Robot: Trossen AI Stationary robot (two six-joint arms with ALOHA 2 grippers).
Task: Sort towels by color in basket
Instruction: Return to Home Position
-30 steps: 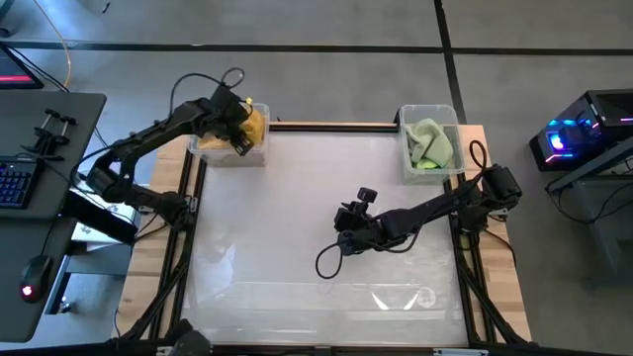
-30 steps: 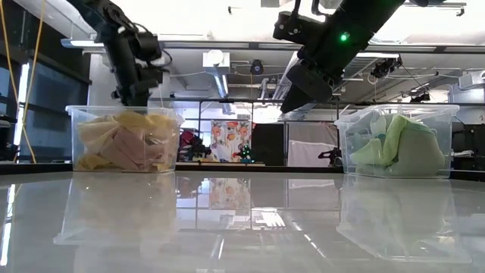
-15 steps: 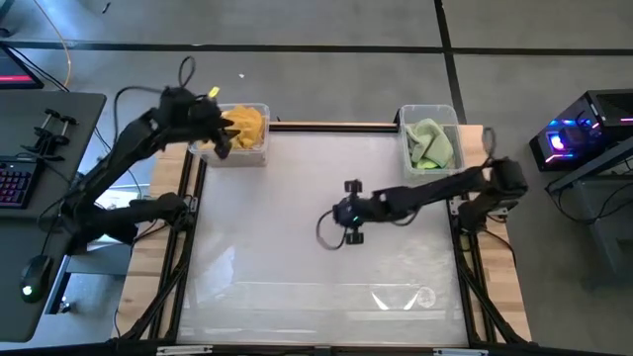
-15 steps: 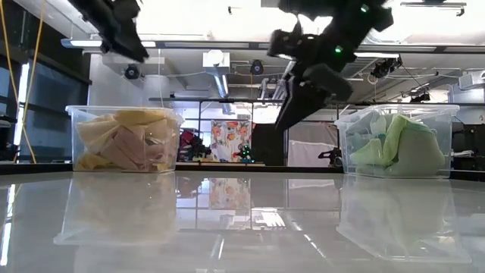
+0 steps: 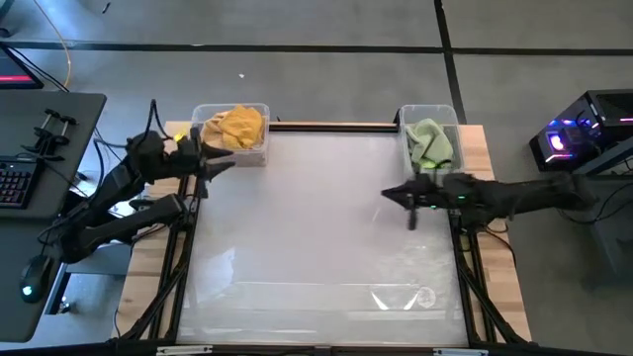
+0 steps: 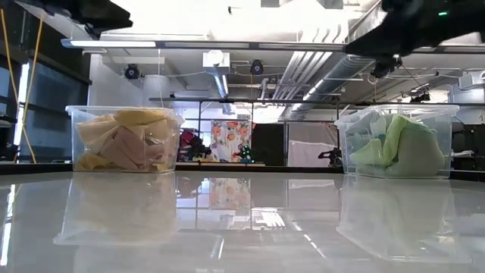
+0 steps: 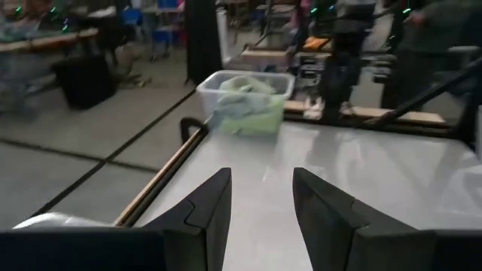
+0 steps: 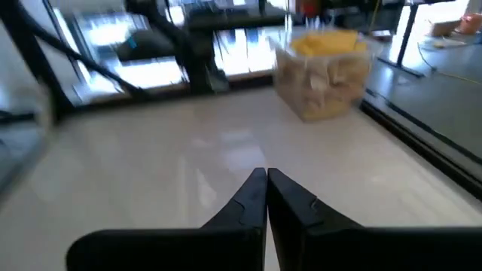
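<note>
Step in hand, by my read: sorting's done and the arms are due at rest pose. No towel lies on the bench; all sit in the two clear bins at its far corners.

- **Left bin**: warm colours, w/ a mustard towel on top and a salmon pink towel plus pale yellowish ones below.
- **Right bin**: green towels, light and sage, heaped to the rim.

**L claw**: fingers spread, nothing btwn them. It's at the bench's left edge, just beside the left bin, pointing across twd the right bin.

**R claw**: clenched on nothing, tips touching. It's over the bench's right side, near the right bin, w/ the arm reaching in from the right.

Next move, as I judge it: no grasp needed. Each arm folds to its base w/o clipping a bin wall. L claw is the closer to one, so it should clear that first. Worth a check that no warm cloth hides among the greens; none seen.

Surface: glossy white, mirror-like in the low view, where both bins reflect in it. A wood border runs round it.

Room: grey floor w/ dark lines, a desk w/ a keyboard on the left, a PC case w/ blue-pink lights on the right, and ducts and bright lamps overhead.
</note>
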